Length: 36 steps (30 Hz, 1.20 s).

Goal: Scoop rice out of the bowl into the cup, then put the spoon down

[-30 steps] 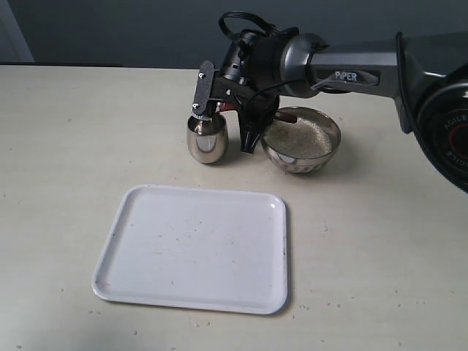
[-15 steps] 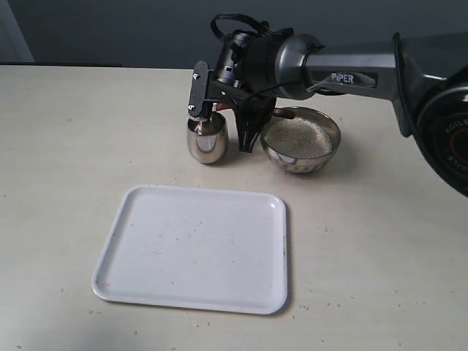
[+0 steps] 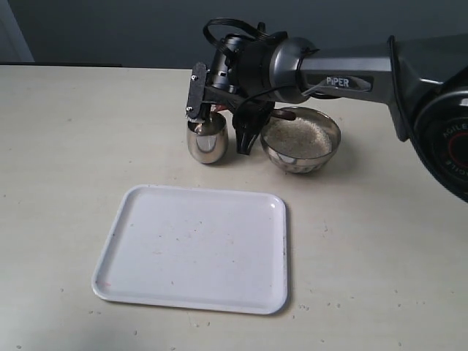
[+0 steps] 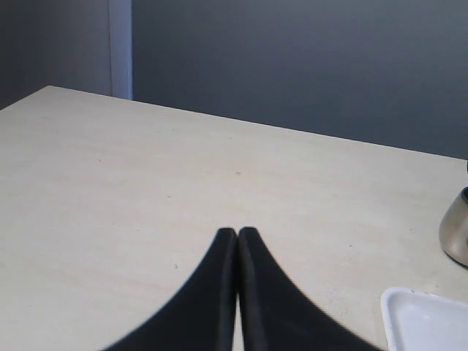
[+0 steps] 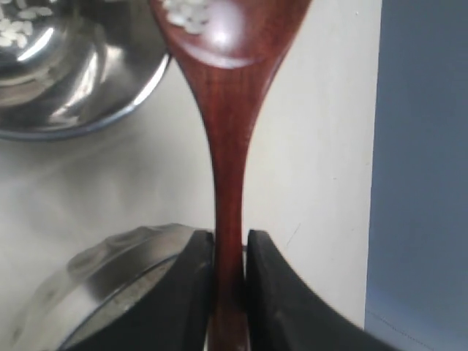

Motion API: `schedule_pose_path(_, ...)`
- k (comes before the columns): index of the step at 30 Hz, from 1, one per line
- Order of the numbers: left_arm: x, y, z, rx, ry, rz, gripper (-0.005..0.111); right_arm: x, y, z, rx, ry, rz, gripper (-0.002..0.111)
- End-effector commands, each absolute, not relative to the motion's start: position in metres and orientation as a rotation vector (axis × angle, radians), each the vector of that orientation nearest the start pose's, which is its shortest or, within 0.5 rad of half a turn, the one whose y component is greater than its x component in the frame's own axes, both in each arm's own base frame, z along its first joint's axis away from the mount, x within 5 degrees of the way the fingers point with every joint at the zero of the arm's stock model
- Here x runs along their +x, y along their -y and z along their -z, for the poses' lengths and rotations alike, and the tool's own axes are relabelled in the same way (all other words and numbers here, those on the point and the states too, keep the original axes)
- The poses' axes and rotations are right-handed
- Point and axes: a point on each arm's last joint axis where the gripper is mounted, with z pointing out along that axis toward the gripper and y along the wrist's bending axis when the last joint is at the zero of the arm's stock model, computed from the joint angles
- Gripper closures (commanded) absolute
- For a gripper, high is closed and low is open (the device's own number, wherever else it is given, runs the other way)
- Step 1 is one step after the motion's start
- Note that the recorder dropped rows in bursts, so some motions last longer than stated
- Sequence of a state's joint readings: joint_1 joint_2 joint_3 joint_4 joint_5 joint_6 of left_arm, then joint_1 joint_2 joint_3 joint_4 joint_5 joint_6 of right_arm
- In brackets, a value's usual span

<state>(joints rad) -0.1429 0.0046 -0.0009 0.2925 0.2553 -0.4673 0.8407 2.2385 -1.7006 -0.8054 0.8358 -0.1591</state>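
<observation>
Tipping rice into the cup

My right gripper [image 5: 229, 245] is clamped on the shiny dark red-brown wooden spoon [image 5: 228, 139]. My wrist just slid a bit toward 9 o'clock, over the small shiny steel cup [image 3: 207, 142], which stands at 9 o'clock from the round steel bowl [image 3: 292, 162] of white rice [image 3: 301, 133]. Few grains are left on the spoon, so I think this pour is nearly done. My left gripper [image 4: 238, 245] is pressed together, empty.

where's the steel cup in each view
Exterior view: cup at back centre, just left of the bowl.
Left wrist view: cup cropped at the frame edge, beyond the tray corner.
Right wrist view: cup beside the spoon head, a little rice inside.
Shared landmark: the pale table.
</observation>
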Motion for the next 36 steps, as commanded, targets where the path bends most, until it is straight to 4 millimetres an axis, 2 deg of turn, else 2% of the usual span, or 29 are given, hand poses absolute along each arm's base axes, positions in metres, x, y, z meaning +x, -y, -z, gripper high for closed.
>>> schedule_pose_path(1,0.056,0.001,-0.192,-0.088,-1.722,0.179,0.106,0.355,-0.317,-0.170,-1.685,-1.908,0.771,0.109)
schedule_pose_path(12,0.056,0.001,-0.192,-0.088,-1.722,0.179,0.106,0.354,-0.317,-0.171,-1.660,-1.934,0.779,0.109)
schedule_pose_path(21,0.056,0.001,-0.192,-0.088,-1.722,0.179,0.106,0.341,-0.330,-0.171,-1.676,-1.897,0.787,0.109)
schedule_pose_path(36,0.056,0.001,-0.192,-0.088,-1.722,0.179,0.106,0.338,-0.327,-0.174,-1.610,-1.951,0.867,0.109)
